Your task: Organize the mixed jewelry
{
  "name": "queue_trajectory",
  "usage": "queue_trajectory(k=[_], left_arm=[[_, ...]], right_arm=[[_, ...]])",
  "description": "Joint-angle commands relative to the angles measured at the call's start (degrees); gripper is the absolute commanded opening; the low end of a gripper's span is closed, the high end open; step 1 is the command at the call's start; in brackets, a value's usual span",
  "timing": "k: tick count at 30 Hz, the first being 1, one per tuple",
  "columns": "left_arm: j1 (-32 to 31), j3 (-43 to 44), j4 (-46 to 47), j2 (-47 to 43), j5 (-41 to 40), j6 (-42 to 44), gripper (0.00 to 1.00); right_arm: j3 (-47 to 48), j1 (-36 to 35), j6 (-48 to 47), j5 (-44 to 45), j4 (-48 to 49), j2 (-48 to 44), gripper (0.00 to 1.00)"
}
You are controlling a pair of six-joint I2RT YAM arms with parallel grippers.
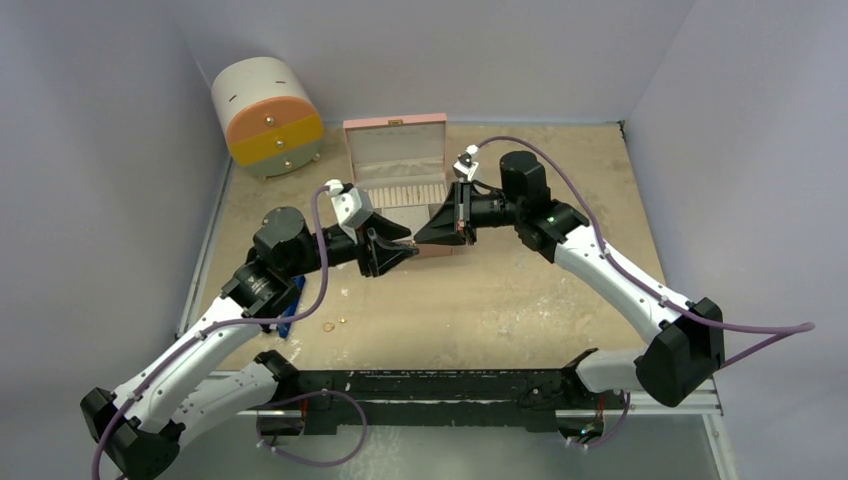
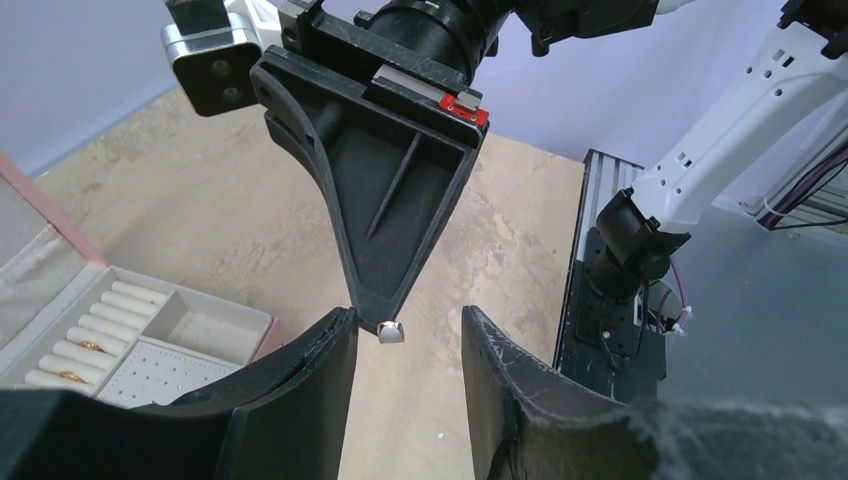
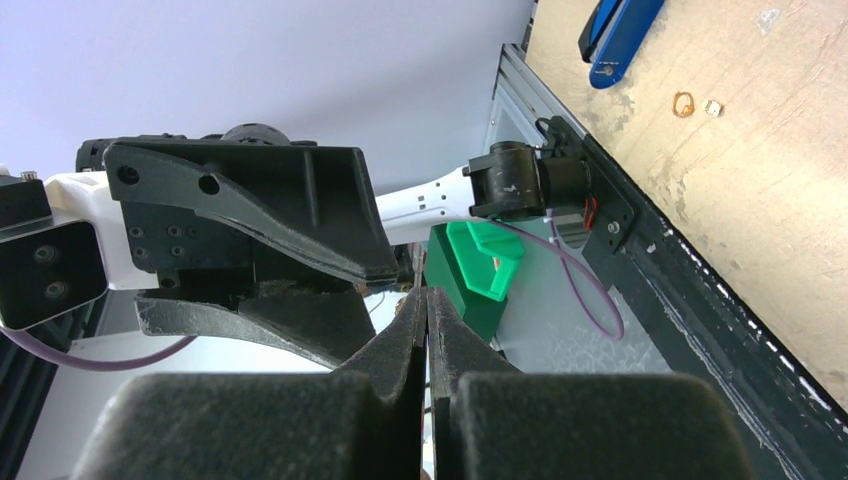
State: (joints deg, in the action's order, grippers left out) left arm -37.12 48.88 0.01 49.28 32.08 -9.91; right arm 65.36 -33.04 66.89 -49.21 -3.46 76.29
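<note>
My right gripper (image 1: 418, 240) is shut on a tiny pale stud in a gold setting (image 2: 391, 332), held in the air at its fingertips just in front of the open pink box (image 1: 395, 150). My left gripper (image 2: 407, 315) is open, one finger on each side of the stud; its left fingertip (image 2: 340, 325) is almost touching the right gripper's tip. In the right wrist view my right gripper (image 3: 427, 295) shows its jaws pressed together. A small gold ring (image 1: 328, 326) and a stud-like bit (image 1: 343, 321) lie on the table at the front left; the right wrist view shows the same ring (image 3: 683, 103) and bit (image 3: 713, 107).
The box's white tray (image 2: 215, 330) holds two gold rings in its roll slots (image 2: 90, 345). A blue-handled tool (image 1: 290, 310) lies under the left arm. A round white cabinet with orange and yellow drawers (image 1: 268, 115) stands at the back left. Walls enclose the table.
</note>
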Motion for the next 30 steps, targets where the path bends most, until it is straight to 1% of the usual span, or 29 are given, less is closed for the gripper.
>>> queue_trajectory(k=[1,11,15,23,27,30], left_arm=[[0.4,1.5,4.1,0.7,2.1,-0.3,0.41],[0.4,1.5,2.5,1.5,2.3,1.0,0.37],[0.4,1.8,2.3,2.3,3.1,1.3,0.32],[0.4,2.2,1.4,3.4,3.6,2.0,0.28],[0.4,2.6,0.8,3.9,3.6,2.4,0.2],[0.4,3.0,0.7,4.5,4.0,2.4,0.1]], right_arm=[[1.7,0.1,0.5,-2.1,2.8,-2.2,0.0],[1.9,0.2,0.5,-2.3,3.0,-2.0,0.0],[1.9,0.2,0.5,-2.2,3.1,-1.9,0.0],[2.0,0.2,0.6,-2.3,3.2,-1.9,0.0],[2.0,0.1,0.6,-2.3,3.2,-1.9,0.0],[1.8,0.2,0.5,-2.4,3.2,-1.9,0.0]])
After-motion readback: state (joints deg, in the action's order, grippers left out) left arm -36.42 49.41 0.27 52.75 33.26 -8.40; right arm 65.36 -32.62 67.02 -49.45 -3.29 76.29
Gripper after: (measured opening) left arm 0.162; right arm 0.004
